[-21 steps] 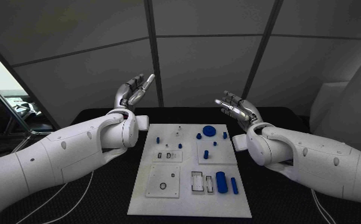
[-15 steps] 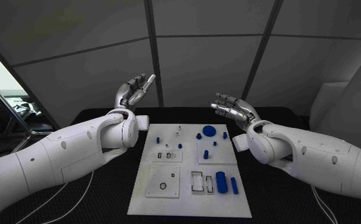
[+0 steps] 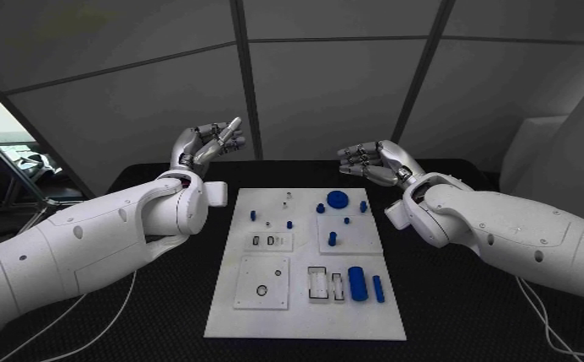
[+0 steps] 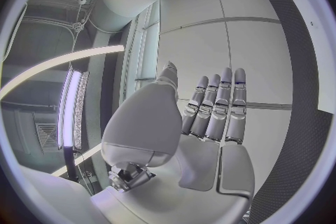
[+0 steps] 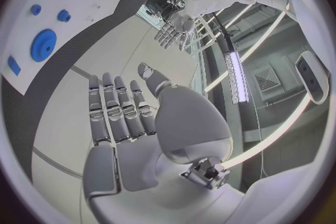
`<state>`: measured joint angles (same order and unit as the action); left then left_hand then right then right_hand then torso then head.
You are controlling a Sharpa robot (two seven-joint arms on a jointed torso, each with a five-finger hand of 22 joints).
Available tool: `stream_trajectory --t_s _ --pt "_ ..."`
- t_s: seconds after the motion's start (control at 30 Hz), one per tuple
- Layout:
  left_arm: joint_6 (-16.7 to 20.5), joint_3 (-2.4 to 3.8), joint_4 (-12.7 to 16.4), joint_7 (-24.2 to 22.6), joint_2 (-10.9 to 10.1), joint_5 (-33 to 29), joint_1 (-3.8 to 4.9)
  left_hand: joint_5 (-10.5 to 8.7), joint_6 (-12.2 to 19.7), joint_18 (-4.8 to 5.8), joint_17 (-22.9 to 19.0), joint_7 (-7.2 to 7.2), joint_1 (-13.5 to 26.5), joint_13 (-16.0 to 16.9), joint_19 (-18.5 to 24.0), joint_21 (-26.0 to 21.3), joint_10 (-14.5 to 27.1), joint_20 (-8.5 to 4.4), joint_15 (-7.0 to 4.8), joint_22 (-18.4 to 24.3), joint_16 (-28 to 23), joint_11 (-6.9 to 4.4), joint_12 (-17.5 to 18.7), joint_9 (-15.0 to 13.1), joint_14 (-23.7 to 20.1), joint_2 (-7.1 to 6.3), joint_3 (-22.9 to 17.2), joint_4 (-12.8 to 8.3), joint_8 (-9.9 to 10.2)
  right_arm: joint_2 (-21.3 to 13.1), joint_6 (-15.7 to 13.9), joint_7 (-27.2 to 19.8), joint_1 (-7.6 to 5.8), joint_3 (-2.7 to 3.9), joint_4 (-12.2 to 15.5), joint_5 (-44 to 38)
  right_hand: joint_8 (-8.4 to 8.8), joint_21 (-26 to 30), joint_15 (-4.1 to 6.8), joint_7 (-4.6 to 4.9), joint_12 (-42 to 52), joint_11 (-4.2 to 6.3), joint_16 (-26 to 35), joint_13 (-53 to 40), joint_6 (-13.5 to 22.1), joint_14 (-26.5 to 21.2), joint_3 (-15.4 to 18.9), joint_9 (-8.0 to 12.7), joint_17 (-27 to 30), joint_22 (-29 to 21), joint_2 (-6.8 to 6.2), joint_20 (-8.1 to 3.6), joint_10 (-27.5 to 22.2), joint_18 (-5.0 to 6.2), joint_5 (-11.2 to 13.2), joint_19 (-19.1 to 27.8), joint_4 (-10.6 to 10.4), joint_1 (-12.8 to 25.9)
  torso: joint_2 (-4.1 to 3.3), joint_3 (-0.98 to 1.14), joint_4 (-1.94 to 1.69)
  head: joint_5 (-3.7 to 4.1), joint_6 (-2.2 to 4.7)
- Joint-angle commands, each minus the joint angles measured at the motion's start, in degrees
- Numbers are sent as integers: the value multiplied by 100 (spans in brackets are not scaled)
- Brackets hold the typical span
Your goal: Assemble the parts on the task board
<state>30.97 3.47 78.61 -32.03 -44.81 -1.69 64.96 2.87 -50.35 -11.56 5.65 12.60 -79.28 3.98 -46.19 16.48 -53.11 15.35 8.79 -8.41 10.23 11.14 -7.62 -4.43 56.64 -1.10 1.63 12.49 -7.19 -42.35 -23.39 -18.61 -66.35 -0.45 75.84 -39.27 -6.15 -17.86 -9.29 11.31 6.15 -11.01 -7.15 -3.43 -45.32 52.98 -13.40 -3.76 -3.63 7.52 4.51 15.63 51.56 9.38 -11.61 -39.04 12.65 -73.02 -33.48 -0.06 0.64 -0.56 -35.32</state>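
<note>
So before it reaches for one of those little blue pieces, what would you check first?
1. Left hand free: ok, raised beyond the board, fingers apart, holding nothing.
2. Right hand free: ok, nothing in it in the right wrist view.
3. Task board lies flat between the arms: ok.
4. Blue parts within view: ok, the blue gear and the blue cylinder lie uncovered on the board.
5. Way down to the board unblocked: ok, nothing above it.
6. Which slot fits which part: cannot tell.
</note>
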Motion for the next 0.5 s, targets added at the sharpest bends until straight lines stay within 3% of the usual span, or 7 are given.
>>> stream_trajectory --t_s 0.03,0.13,0.33,0.47,0.5 --pt "-391 7 131 52 -85 336 10 14 -109 97 56 72 -80 -7 -206 117 -197 -71 -66 -39 24 -55 -42 28 225 20 -12 -105 1 0 -177 128 -82 6 -22 -1050 -26 -540 229 99 -87 168 -78 -18 -839 993 -332 -13 -35 192 -157 -226 888 121 90 -821 176 -152 -131 10 -47 28 -11" --pt "-456 6 308 106 -204 446 8 12 -201 103 104 47 -137 -10 -316 178 -345 -113 -105 -56 -18 -89 -26 46 348 45 -21 -218 23 9 -150 308 -184 6 -44 -1550 -20 -893 335 57 -132 233 -120 -18 -999 1296 -379 -18 -65 377 -219 -372 1101 102 240 -1046 269 -250 -215 14 -66 47 -13" --pt "-494 7 684 182 -428 549 7 13 -333 103 213 14 -175 1 -485 284 -544 -178 -166 -92 -41 -138 -1 54 574 83 -30 -358 49 57 80 846 -384 7 -67 -2655 -11 -1810 594 -38 -184 395 -337 -26 -1304 2082 -289 -16 -244 926 -301 -635 1597 78 244 -1242 243 -248 -422 -10 -108 106 -14" --pt "-531 7 900 228 -530 750 6 13 -345 104 221 15 -179 2 -491 288 -558 -181 -169 -94 -45 -139 1 54 584 86 -31 -370 49 106 269 1210 -475 8 -56 -3556 103 -2296 670 -49 -264 421 -446 -23 -1316 2424 -275 -2 -396 1235 -354 -710 1629 88 320 -1183 200 -210 -559 -32 -152 160 33" --pt "-543 7 954 245 -546 791 6 12 -347 105 223 16 -174 2 -491 289 -561 -182 -169 -94 -48 -139 2 54 585 84 -28 -370 49 129 378 1346 -495 8 -48 -3866 120 -2442 709 -59 -262 438 -528 -23 -1330 2586 -276 -4 -462 1318 -376 -738 1624 103 280 -1248 202 -221 -595 -36 -166 169 19"
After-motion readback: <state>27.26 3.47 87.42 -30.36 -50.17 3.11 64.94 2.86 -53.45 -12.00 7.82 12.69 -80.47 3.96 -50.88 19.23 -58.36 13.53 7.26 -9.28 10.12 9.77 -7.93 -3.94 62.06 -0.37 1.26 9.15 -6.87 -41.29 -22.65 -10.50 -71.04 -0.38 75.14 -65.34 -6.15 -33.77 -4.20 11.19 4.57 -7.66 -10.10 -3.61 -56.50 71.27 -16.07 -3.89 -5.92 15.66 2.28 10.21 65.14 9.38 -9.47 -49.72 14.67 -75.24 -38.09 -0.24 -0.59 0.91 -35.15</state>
